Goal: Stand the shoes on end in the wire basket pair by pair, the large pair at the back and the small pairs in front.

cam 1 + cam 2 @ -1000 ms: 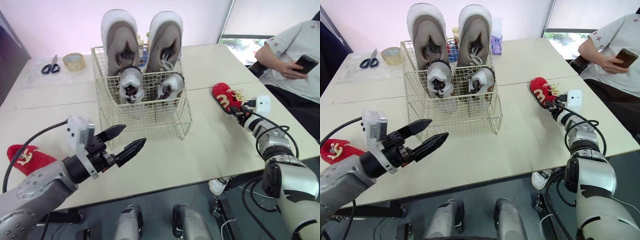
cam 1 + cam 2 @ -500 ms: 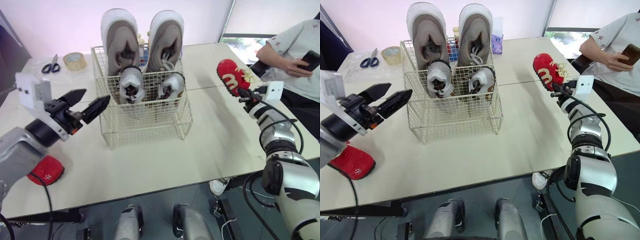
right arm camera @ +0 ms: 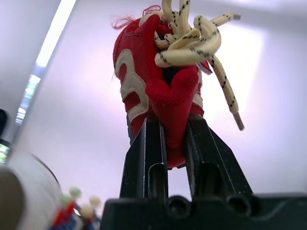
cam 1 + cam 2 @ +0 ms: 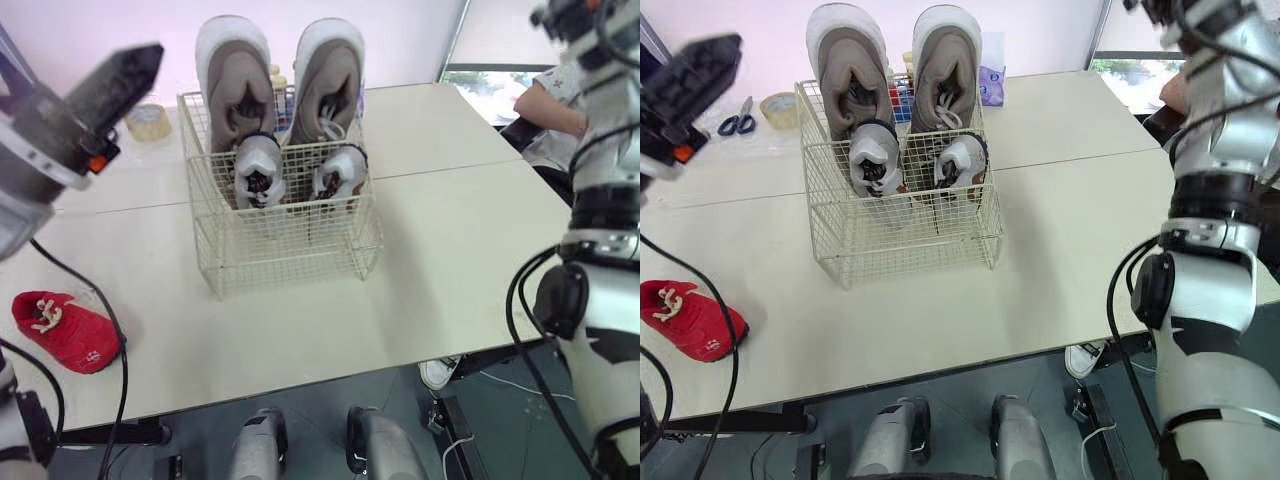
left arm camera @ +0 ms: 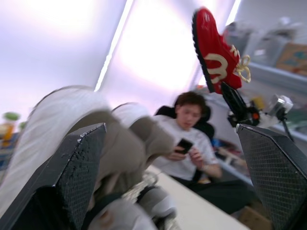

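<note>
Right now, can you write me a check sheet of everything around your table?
Surface: pale table.
Job's things: wire basket holds large pair behind, small grey pair in front; lying red shoe at table's left.
Clutter: scissors, tape roll, bottles.
End effectors: left end effector open, empty; right end effector shut on held red shoe.
Cables: black cable beside lying red shoe.
Surroundings: seated person holding phone.

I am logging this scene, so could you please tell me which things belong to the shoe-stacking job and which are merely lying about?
Job: wire basket; large pair at its back; small grey pair in front; loose red shoe on the table; held red shoe in right gripper.
Lying about: tape roll; scissors; purple packet.
</note>
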